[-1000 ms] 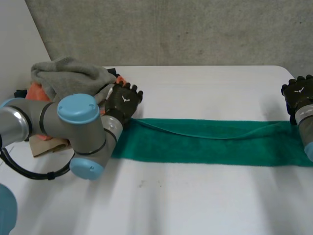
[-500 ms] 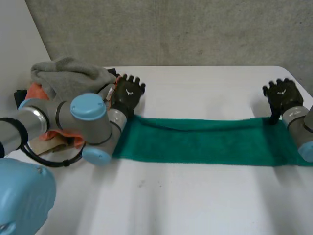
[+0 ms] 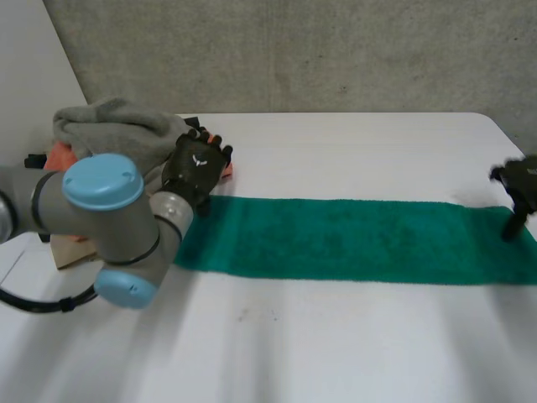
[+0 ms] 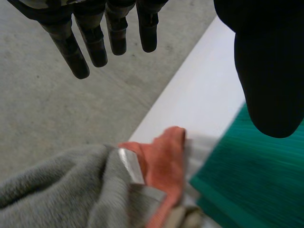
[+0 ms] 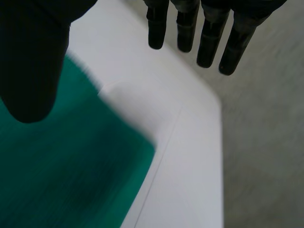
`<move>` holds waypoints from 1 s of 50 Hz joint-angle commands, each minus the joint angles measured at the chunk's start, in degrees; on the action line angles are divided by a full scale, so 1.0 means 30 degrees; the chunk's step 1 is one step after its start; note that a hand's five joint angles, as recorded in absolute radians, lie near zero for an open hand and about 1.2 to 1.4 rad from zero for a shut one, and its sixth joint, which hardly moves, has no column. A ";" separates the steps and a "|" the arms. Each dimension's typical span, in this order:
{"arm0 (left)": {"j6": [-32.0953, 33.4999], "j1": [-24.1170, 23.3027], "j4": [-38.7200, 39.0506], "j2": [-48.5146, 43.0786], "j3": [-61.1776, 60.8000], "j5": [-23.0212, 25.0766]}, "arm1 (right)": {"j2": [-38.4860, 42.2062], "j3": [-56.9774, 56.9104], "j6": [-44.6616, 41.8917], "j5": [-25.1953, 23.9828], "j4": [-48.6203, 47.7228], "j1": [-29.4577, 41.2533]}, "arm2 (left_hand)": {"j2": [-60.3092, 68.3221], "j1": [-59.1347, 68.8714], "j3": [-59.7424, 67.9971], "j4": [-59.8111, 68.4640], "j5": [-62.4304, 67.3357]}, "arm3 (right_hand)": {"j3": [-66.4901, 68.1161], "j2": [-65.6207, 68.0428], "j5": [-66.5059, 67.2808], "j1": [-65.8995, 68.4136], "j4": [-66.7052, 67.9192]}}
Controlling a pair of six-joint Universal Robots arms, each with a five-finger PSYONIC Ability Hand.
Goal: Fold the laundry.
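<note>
Head view: one green towel (image 3: 352, 239) lies flat across the tabletop (image 3: 336, 336), right end cut off, blurred right hand (image 3: 518, 180) seemingly over it. Left wrist: left hand (image 4: 266, 61) spread, empty, near one grey cloth (image 4: 57, 185). Right wrist: fingers (image 5: 209, 38) straight, holding nothing.

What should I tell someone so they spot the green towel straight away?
Look at the white table. Across it lies the green towel, a long flat strip running from the left robot hand to the right robot hand. Unlike the grey and orange pile beside its left end, it is spread out, not heaped.
</note>
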 commanded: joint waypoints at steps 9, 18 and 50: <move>-0.1225 -0.0455 0.0123 0.1674 -0.2615 0.0104 | 0.0407 0.4188 -0.3150 -0.0898 -0.2367 -0.2573 | 0.0271 -0.0064 -0.0069 0.0242 0.0242 | 1.1015 1.1172 1.0848 1.1822 1.1102; -0.1254 -0.0602 0.0123 0.2377 -0.2761 0.0015 | 0.0881 0.3777 -0.3119 -0.0693 -0.3690 -0.4035 | 0.0271 -0.0064 -0.0069 0.0242 0.0242 | 2.1741 2.1898 2.1574 2.2548 2.1828; -0.2133 -0.0661 0.0123 0.4076 -0.4548 0.0133 | -0.2343 0.6531 -0.2034 -0.7726 -0.0643 -0.6206 | 0.0215 -0.0121 -0.0125 0.0186 0.0185 | 0.5724 0.5881 0.5557 0.6531 0.5811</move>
